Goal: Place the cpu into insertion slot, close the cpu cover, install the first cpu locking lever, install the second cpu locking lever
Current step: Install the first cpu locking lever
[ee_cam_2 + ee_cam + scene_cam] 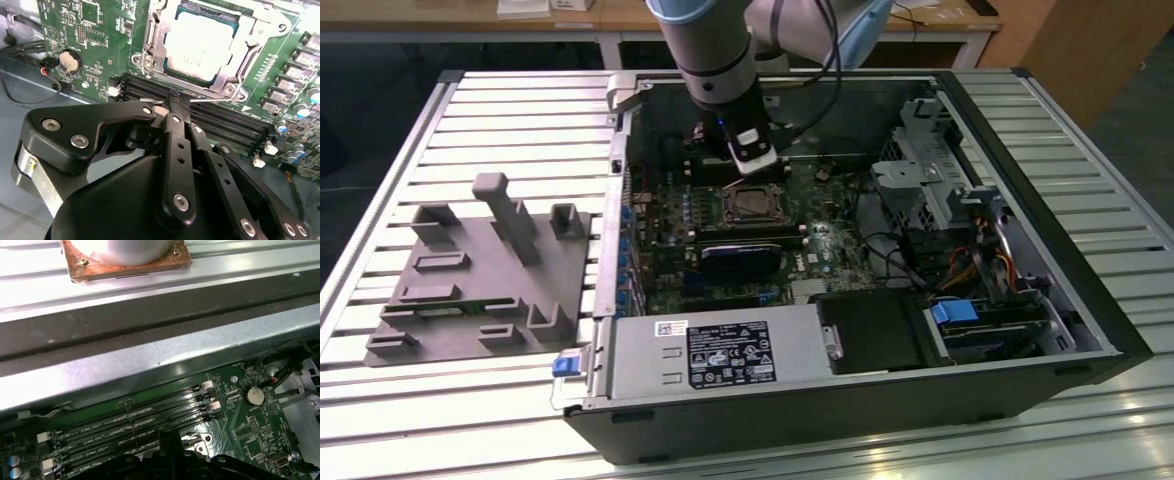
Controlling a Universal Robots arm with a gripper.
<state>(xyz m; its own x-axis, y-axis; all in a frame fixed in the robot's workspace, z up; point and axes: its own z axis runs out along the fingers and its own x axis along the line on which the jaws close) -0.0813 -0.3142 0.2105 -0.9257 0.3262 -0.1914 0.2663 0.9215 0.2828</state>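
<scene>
gripper [177,101] is seen pressed together at the lever [220,104], cpu [197,42] sat under cover [154,47]. imo that lever could be slipped & sprung back if pushed off-angle.

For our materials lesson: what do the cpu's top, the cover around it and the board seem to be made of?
The cpu top looks like metal: matte silvery-grey with a soft, even sheen. The cover is probably bare steel: brighter, with sharp glints along its stamped edges. The board seems to be a laminate under a glossy green coat, with fine traces showing.
</scene>
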